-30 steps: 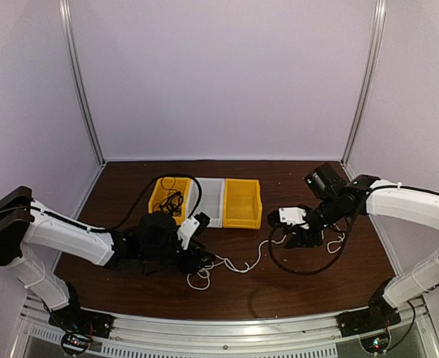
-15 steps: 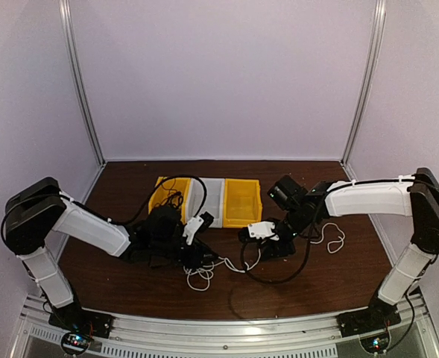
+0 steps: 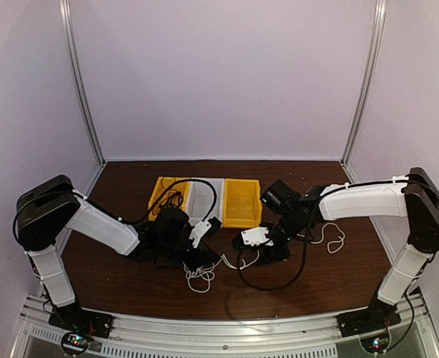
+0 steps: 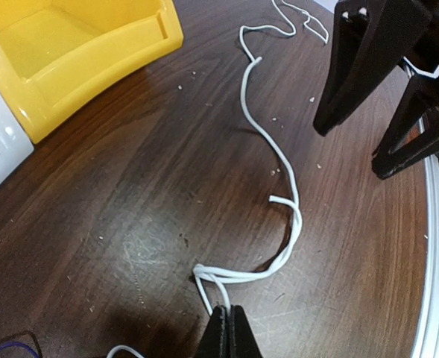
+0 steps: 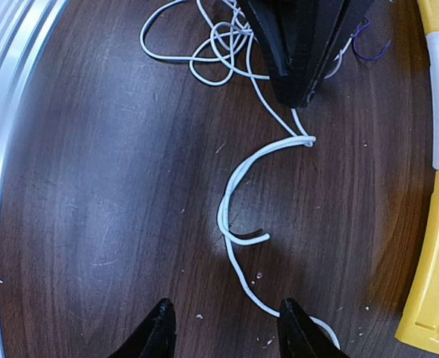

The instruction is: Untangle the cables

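A white cable snakes across the brown table, from a pile of loops to a loose end at the right. My left gripper is shut on a bend of it, seen from the other side as the left gripper pinching the white cable. My right gripper hangs open just above the same cable, which passes by its right finger. From the left wrist, the right gripper stands close ahead. A purplish cable lies beside the loops. Black cables sit in the left yellow bin.
Three bins stand in a row behind the grippers: a yellow bin, a white bin and another yellow bin. A thick black arm hose loops above the table in front of the right arm. The metal rail runs along the front edge.
The left gripper has closed on the white cable and shifted slightly right. The right arm has swung left and now faces the left gripper closely, jaws still open.
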### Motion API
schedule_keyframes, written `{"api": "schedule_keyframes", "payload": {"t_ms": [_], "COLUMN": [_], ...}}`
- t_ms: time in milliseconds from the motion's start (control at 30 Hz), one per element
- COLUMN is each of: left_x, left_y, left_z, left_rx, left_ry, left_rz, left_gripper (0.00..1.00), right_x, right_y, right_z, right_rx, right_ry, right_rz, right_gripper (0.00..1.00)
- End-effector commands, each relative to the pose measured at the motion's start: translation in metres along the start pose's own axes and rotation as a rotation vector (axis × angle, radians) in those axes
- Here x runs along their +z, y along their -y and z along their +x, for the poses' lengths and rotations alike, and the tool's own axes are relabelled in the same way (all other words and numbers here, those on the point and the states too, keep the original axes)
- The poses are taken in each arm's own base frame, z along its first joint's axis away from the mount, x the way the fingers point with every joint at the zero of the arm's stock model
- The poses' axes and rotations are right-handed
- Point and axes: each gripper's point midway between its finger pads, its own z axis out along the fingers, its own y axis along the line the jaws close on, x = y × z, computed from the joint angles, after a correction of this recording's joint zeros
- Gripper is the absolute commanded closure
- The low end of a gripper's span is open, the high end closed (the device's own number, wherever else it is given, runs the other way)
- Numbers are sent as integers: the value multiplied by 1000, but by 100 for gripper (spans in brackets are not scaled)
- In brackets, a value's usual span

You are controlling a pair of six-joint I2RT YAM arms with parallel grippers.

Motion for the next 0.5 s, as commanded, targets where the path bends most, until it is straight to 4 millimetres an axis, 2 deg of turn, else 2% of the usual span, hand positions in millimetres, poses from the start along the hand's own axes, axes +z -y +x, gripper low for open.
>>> {"api": "schedule_keyframes", "payload": {"t_ms": [0, 133, 333, 467], "left_x": [-2, -11, -15, -16], "left_y": [3, 10, 10, 10], "left_z": [-6, -11, -10, -10], "left_rx": [34, 37, 19, 14], "left_ry": [29, 68, 86, 93], "left_rz": [20, 45, 57, 57], "left_gripper": [100, 100, 100, 100], "right_x": [15, 22, 34, 41], "right_y": [-2, -1, 3, 5], "right_z": [7, 6, 5, 8], "right_rx": [-55, -70, -80, -68], "right_ry": [-61, -68, -77, -87], "right_rz": [-8, -3, 26, 27], "right_gripper": [52, 52, 52, 58]}}
